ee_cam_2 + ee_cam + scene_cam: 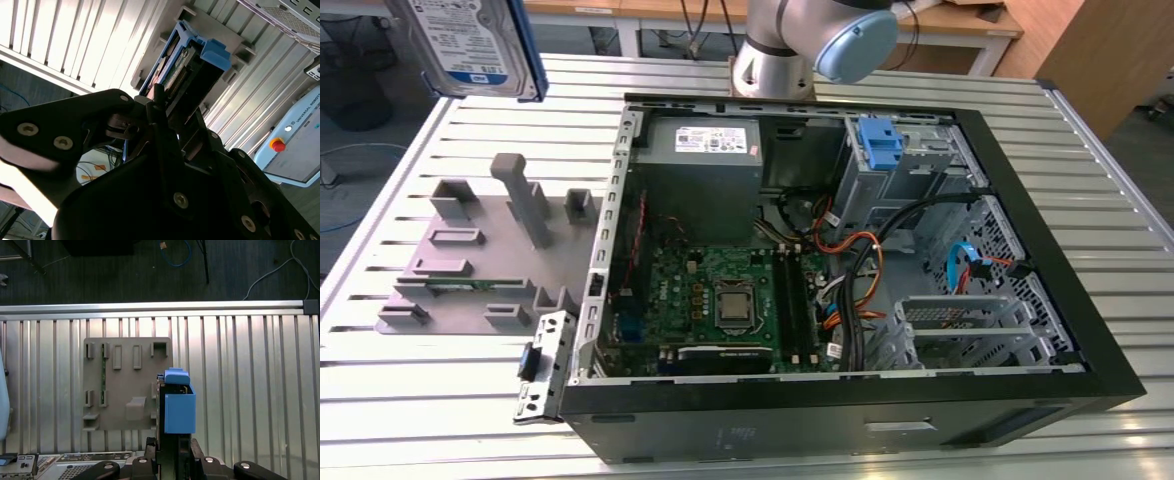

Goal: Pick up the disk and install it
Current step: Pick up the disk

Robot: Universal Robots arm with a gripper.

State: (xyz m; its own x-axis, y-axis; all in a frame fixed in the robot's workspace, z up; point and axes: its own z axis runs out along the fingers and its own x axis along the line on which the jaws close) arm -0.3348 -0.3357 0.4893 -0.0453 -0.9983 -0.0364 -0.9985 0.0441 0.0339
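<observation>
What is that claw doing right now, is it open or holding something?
The gripper is closed, holding the disk by one end.

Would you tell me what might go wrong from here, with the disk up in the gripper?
The gripper holds the disk by one end, well above the table; a slip would probably drop it there. Loose cables cross the open case, so the disk might snag on them inside.
</observation>
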